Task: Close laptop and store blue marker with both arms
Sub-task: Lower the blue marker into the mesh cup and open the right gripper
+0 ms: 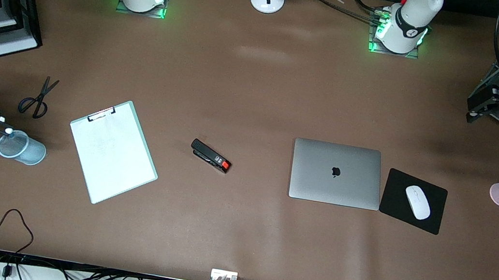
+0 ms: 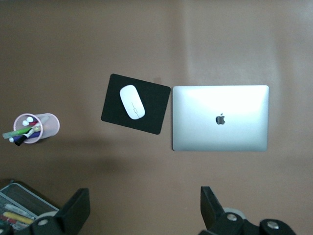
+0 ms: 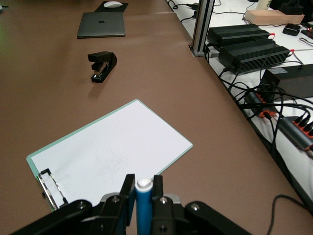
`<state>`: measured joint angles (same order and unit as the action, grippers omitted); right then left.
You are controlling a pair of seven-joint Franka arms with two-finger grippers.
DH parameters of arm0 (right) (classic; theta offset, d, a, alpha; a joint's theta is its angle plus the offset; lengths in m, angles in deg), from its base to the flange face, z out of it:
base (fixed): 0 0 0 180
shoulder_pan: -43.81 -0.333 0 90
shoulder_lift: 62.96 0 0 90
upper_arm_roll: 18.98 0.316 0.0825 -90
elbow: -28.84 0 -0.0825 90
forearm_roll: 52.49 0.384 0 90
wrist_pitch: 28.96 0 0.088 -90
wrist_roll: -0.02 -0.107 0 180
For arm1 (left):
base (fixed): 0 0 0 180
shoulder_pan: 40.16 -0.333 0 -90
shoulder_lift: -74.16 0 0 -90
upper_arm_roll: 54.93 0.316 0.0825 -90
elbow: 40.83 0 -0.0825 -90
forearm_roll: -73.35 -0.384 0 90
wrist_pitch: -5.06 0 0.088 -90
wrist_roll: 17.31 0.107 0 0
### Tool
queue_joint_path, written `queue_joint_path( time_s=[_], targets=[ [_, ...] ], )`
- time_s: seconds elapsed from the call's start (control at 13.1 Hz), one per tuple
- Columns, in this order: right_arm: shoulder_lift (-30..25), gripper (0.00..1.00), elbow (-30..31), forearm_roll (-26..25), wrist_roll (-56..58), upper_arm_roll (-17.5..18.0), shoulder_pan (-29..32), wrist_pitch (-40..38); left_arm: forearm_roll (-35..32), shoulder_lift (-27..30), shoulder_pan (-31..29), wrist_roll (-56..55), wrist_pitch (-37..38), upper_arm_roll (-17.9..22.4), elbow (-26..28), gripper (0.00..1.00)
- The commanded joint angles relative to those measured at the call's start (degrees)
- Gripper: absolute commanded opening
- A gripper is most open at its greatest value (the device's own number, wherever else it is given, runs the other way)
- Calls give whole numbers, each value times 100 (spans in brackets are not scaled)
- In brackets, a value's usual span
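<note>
While the right gripper clamps the short blue marker | you find the clear blue cup's mouth directly beneath | marker tip-down | left gripper wide, waiting | silver-grey laptop closed.

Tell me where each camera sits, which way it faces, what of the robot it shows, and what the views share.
Front view: high across the table, facing both arm bases; shows the right hand over the blue cup.
Left wrist view: on the left arm, looking straight down on the closed laptop, mouse and pen cup; left hand open.
Right wrist view: on the right arm, looking along the table over the clipboard and stapler; right hand shut on the blue marker.
Shared: all three show the laptop.
</note>
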<state>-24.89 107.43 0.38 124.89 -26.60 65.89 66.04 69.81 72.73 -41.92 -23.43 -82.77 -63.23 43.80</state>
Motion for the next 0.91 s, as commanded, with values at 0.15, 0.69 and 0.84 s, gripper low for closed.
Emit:
queue_joint_path(
  time_s=[0.15, 0.69, 0.84],
  targets=[
    [482, 0, -713, 83, 274, 67, 86, -192, 441, 634, 597, 146, 19, 768, 677, 100],
    [658, 0, -722, 136, 608, 76, 95, -192, 362, 837, 290, 471, -68, 628, 959, 100],
    [666, 0, -713, 127, 626, 67, 130, -192, 362, 846, 221, 855, -392, 620, 1134, 100]
  ],
)
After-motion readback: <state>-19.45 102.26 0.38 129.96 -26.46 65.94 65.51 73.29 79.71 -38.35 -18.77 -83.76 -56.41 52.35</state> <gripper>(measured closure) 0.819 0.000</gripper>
